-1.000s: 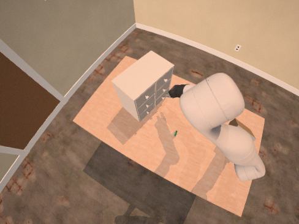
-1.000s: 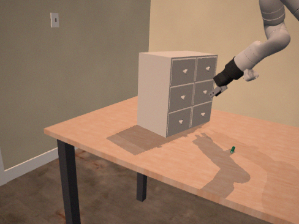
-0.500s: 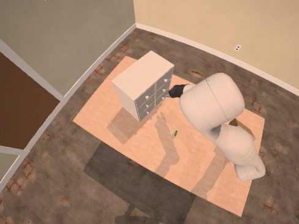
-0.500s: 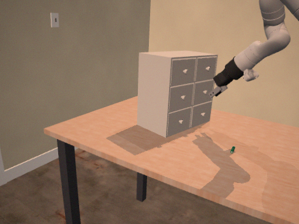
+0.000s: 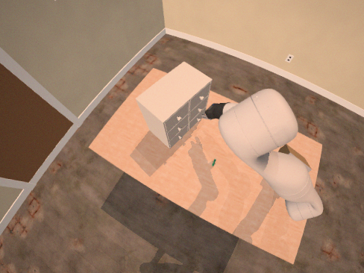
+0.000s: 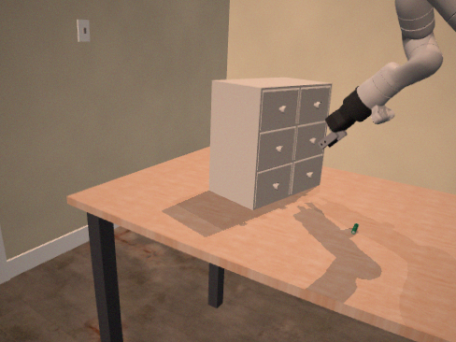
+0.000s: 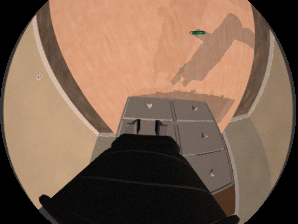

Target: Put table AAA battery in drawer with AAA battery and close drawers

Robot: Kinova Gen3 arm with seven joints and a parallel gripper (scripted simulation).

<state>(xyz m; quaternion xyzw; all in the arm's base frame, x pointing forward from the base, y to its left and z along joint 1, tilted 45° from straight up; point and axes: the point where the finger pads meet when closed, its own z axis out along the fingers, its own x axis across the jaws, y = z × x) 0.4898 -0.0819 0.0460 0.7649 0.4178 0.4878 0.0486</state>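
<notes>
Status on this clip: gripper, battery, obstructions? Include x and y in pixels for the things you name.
Gripper (image 5: 204,115) (image 6: 322,146) (image 7: 147,124) open at the chest's (image 5: 175,93) (image 6: 234,145) (image 7: 201,156) middle row. Green battery (image 5: 213,162) (image 6: 355,228) (image 7: 197,33) on table, ungrasped. All drawers look shut; their contents hidden.

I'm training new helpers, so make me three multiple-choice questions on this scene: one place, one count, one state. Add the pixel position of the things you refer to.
1. Where is the small green cylindrical battery (image 5: 213,162) (image 6: 355,228) (image 7: 197,32)?
A) On the chest's top
B) On the wooden table (image 5: 283,246) (image 6: 140,192) (image 7: 100,45)
C) On the floor

2. How many drawer fronts has the white box-shaped chest (image 5: 175,91) (image 6: 234,145) (image 7: 200,152)?
A) Four
B) Eight
C) Six

3. How does the black-and-grey metal pincer (image 5: 204,115) (image 6: 322,145) (image 7: 147,124) stand?
A) Open
B) Pressed shut
C) Shut on the battery

1 B: top and exterior views show it lying there.
2 C: the exterior view shows two columns of three.
3 A: the wrist view shows a gap between its fingers.
</notes>
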